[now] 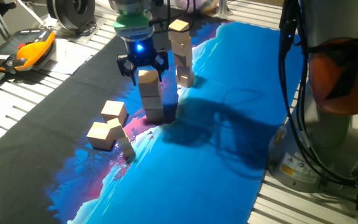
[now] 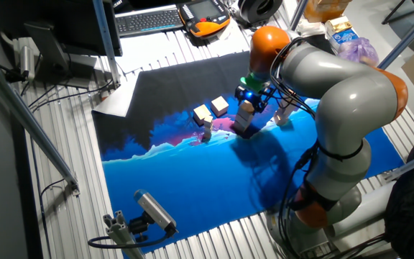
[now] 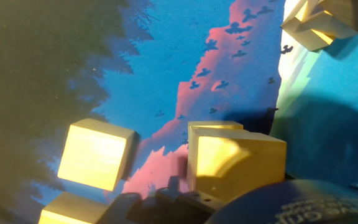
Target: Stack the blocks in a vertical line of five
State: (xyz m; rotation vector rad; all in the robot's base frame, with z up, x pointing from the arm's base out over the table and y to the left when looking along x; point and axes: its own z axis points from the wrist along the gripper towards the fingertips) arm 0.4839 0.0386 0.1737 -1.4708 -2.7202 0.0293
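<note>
A short column of tan wooden blocks (image 1: 151, 98) stands on the blue-and-black mat (image 1: 229, 143). My gripper (image 1: 142, 67) hovers at its top block, with the fingers spread on either side and a small gap to the block, so it looks open. The same column shows in the other fixed view (image 2: 244, 119) under the gripper (image 2: 249, 94). In the hand view the top block (image 3: 235, 162) sits just below me. A second, slightly crooked column (image 1: 181, 55) stands behind to the right. Two loose blocks (image 1: 114, 111) (image 1: 101, 135) (image 1: 127, 147) and a small, thin stack stand front left.
An orange-and-black handheld device (image 1: 33, 50) lies off the mat at the far left. The arm's base (image 1: 334, 93) with cables stands to the right of the mat. A keyboard (image 2: 149, 20) lies at the back of the table.
</note>
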